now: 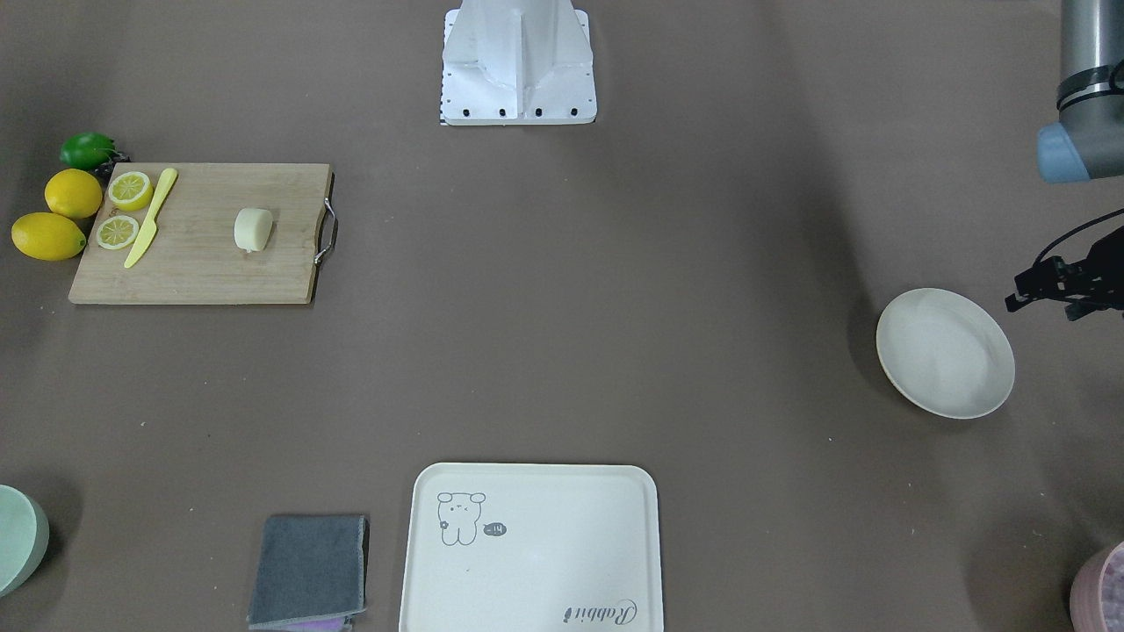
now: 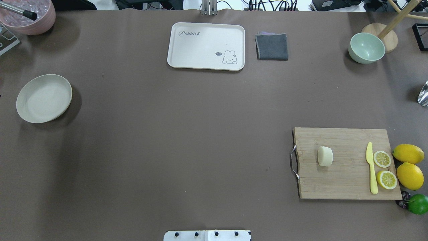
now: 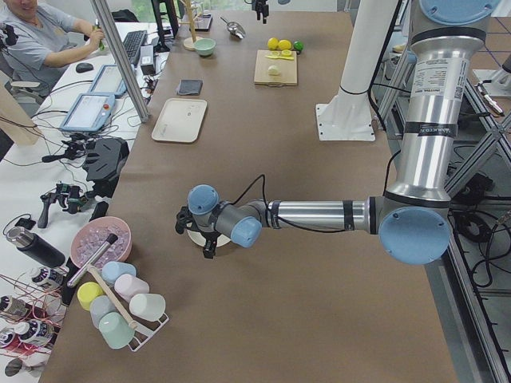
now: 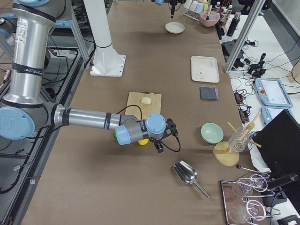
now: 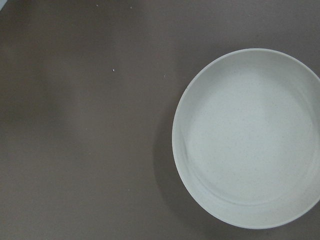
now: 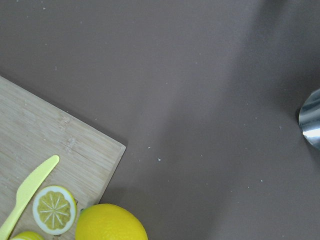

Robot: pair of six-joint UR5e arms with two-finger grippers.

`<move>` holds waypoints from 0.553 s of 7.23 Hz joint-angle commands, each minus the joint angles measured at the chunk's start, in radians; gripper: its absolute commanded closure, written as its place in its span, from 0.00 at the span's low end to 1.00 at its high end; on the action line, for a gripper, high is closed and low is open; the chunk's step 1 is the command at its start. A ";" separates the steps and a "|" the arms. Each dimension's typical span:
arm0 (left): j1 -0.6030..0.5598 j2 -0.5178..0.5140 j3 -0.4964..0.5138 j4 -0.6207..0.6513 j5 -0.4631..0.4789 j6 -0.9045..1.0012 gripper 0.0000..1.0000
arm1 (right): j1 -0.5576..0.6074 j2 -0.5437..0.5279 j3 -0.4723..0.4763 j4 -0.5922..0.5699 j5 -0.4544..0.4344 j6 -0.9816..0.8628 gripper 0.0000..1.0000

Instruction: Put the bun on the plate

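Bun [image 1: 253, 229] lies on cutting board [image 1: 202, 272], apart from right end effector [image 4: 160, 146], which is open.

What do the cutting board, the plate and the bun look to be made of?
Cutting board: wood, likely bamboo, matt, with visible strip grain.
Plate: matt off-white, faintly speckled, probably plastic or fibre composite; ceramic not excluded.
Bun: smooth pale cream, uniform surface; real dough or a model, cannot tell.

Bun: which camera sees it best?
The overhead exterior view: the bun shows clear and unblocked on the cutting board. The front-facing view is about as clear; both side views show it tiny; the wrist views miss it.
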 commanded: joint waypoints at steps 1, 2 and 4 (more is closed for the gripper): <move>0.039 -0.013 0.043 -0.026 0.016 -0.033 0.03 | 0.000 -0.005 -0.010 0.026 0.022 0.001 0.00; 0.071 -0.022 0.053 -0.027 0.016 -0.033 0.03 | 0.000 -0.005 -0.011 0.061 0.022 0.005 0.00; 0.079 -0.051 0.087 -0.026 0.017 -0.030 0.05 | 0.000 -0.006 -0.010 0.084 0.034 0.018 0.00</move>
